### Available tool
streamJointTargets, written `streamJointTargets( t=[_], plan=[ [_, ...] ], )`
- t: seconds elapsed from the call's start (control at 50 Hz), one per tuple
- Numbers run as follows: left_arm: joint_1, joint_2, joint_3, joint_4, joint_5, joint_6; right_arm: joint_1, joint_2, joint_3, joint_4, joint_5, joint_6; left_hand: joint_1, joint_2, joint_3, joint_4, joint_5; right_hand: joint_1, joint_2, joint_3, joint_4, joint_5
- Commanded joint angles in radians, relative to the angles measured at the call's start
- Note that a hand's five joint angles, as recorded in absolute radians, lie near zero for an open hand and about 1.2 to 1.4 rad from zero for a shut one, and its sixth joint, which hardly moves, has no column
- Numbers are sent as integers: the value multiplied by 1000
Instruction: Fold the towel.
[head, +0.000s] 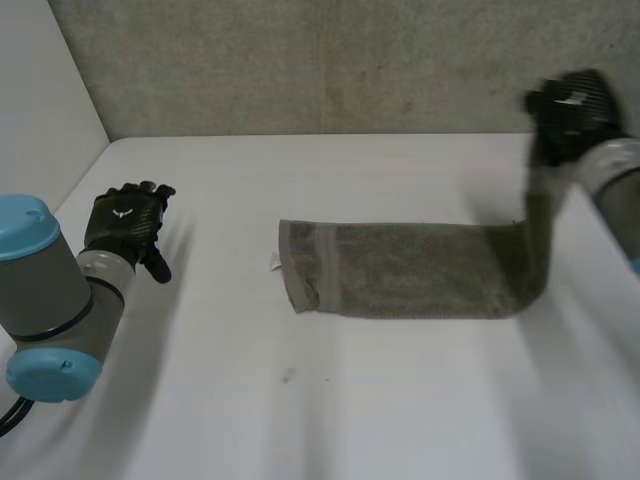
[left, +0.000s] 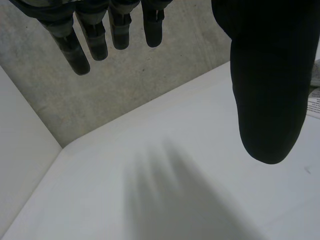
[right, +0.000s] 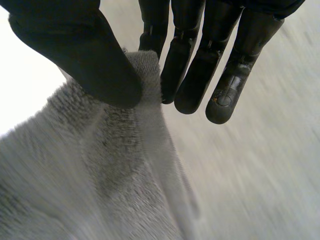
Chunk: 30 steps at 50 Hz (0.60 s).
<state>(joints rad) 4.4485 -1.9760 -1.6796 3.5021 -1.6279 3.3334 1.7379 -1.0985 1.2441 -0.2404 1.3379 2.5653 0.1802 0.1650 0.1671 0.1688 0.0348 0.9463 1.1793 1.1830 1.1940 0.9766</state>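
- A long grey-brown terry towel (head: 410, 270) lies as a narrow strip across the middle of the white bench (head: 300, 400). Its right end rises off the surface to the right robot hand (head: 572, 110) at the upper right of the frame.
- The right robot hand pinches the towel's end between the thumb and the nearest finger, with the other fingers straight alongside. In the right wrist view the hold looks to be on a thin bit of edge. I'd worry about the cloth slipping out on a quick swing and dropping in a heap.
- With only that one spot held, the lifted end could twist or droop when carried over. It might then land skewed rather than square on the far end.
- Nothing pins the flat part. A pull towards the left could drag the whole strip instead of folding it. The layers by the small white label (head: 273, 262) look loosely stacked and might shift.
- The left robot hand (head: 125, 225) hovers spread and empty at the left of the frame, well apart from the towel. From there it can't steady anything.
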Motion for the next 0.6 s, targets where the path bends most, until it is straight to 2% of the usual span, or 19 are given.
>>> streamJointTargets(
  t=[0.02, 0.06, 0.1, 0.26, 0.28, 0.3, 0.32, 0.34, 0.36, 0.38, 0.5, 0.54, 0.56, 0.6],
  plan=[
    [-1, 0, -6, 0, -1, 0, 264, 111, -51, -96, -161, -23, -6, 10, 7, 6, -35, 450, 217, 213, 202, 245],
    [-1, 0, -8, 0, 0, 0, 345, 172, -60, -105, -224, -52, -6, 10, 7, 6, -35, 450, 217, 213, 202, 245],
    [-1, 0, -8, 0, -1, 0, 380, 199, -61, -102, -249, -69, -6, 10, 7, 6, -35, 450, 217, 213, 202, 245],
    [-1, 0, -9, 0, 0, 2, 488, 363, -60, -47, -234, -161, -6, 10, 7, 6, -35, 450, 217, 213, 202, 245],
    [-3, -1, -9, 0, 0, 2, 493, 377, -60, -33, -218, -183, -6, 10, 7, 6, -35, 317, 84, 81, 70, 112],
    [-3, -1, -9, 0, 0, 2, 493, 378, -60, -33, -218, -183, -6, 10, 7, 6, -35, 316, 83, 79, 68, 111],
    [-3, -1, -9, 0, 0, 2, 494, 379, -60, -25, -192, -203, -6, 10, 7, 6, -35, -152, -385, -389, -400, -357],
    [-3, -3, -9, 0, 0, 3, 494, 379, -60, -25, -192, -203, -6, 10, 7, 6, -35, -157, -390, -393, -404, -361],
    [-3, -3, -9, 0, 0, 3, 491, 373, -63, -20, -166, -209, -6, 10, 7, 6, -35, -613, -846, -850, -861, -818],
    [-5, -4, -9, 0, 0, 3, 491, 355, -63, -20, -137, -206, -6, 10, 7, 6, -35, -772, -1005, -1009, -1019, -977],
    [-8, -10, -11, 0, 0, 3, 480, 235, -51, -20, -57, -120, -6, 10, 7, 6, -35, -772, -1005, -1009, -1019, -977],
    [-8, -12, -12, 0, 0, 3, 467, 151, -19, -19, -17, 22, -6, 10, 7, 6, -35, -772, -1005, -1009, -1019, -977],
    [-8, -12, -15, 0, 0, 3, 466, 151, -18, -19, -17, 23, -6, 10, 7, 6, -35, -772, -1005, -1009, -1019, -977],
    [-8, -10, -17, 2, 0, 3, 413, 73, 49, -17, 9, 193, -6, 10, 7, 6, -35, -772, -1005, -1009, -1019, -977]
  ],
)
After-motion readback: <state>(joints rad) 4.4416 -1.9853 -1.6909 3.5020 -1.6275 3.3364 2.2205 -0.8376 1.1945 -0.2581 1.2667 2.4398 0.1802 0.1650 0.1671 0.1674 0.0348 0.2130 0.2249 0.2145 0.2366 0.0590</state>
